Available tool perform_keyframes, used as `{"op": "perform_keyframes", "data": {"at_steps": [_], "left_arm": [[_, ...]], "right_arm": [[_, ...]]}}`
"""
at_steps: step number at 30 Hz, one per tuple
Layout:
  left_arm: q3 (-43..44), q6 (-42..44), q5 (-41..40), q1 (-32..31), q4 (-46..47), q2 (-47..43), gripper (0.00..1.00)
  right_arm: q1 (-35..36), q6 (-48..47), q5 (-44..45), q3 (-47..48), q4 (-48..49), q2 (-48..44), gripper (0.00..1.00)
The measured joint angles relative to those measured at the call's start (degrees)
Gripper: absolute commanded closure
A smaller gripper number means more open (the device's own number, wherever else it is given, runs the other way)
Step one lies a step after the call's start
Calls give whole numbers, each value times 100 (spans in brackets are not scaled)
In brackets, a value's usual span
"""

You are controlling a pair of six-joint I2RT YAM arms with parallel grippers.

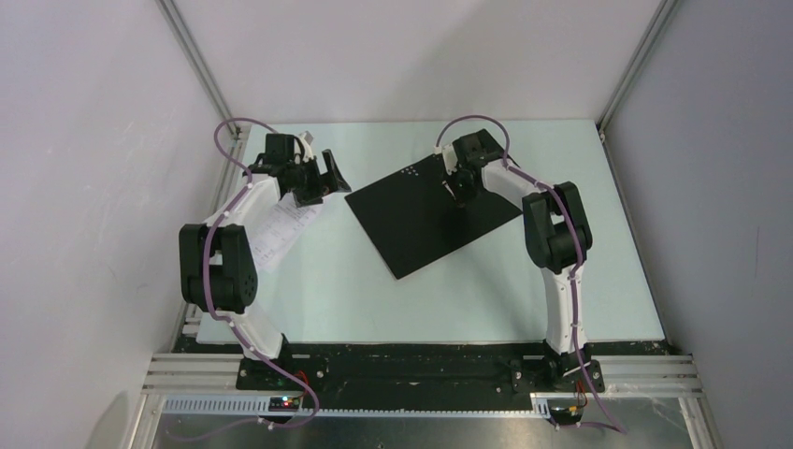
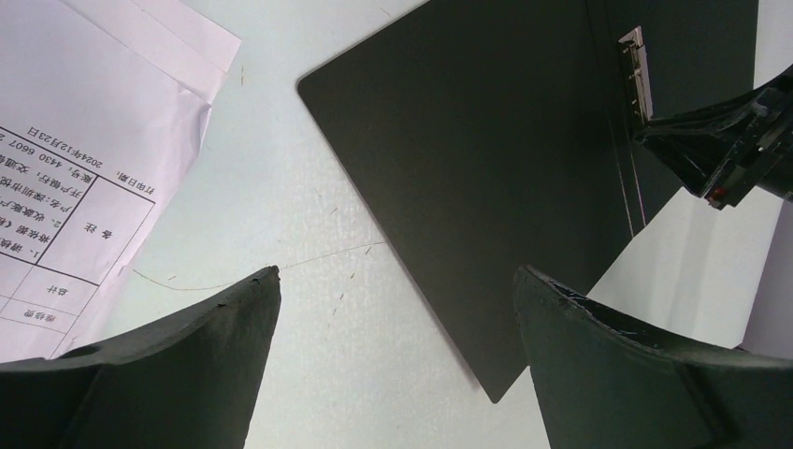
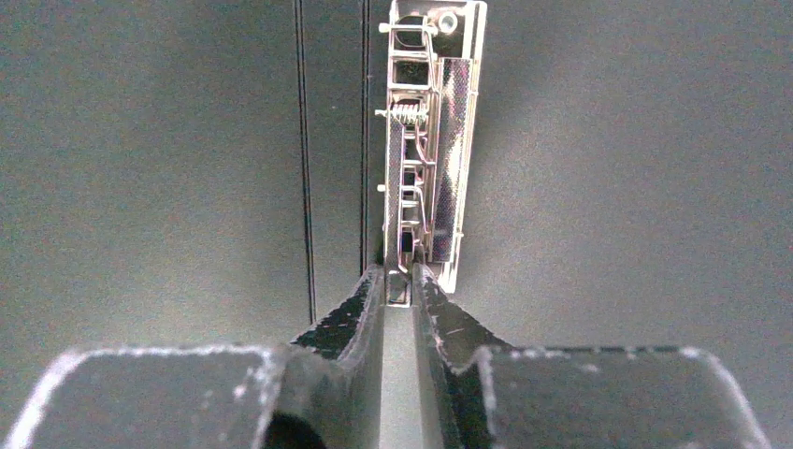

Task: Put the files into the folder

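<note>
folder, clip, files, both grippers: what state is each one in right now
folder: open, flat on the table, black inside up
clip: on the folder's inside, near end pinched by the right gripper
files: outside the folder, on the table, one sheet creased
left gripper: wide open, empty
right gripper: shut on the clip

You get soft, even overhead light on the pale matte tabletop (image 1: pixel 374 299), with faint shadows; the shiny steel clip (image 3: pixel 425 140) glints, and the close black fingers (image 3: pixel 351 318) look blurred.
</note>
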Motion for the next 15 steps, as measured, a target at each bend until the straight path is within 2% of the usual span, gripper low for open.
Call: {"op": "perform_keyframes", "data": {"at_steps": [15], "left_arm": [[2,-157,-308,-175,0,-2,2]], "right_arm": [[605,1113,59,-1158,-201,-839,99]]}}
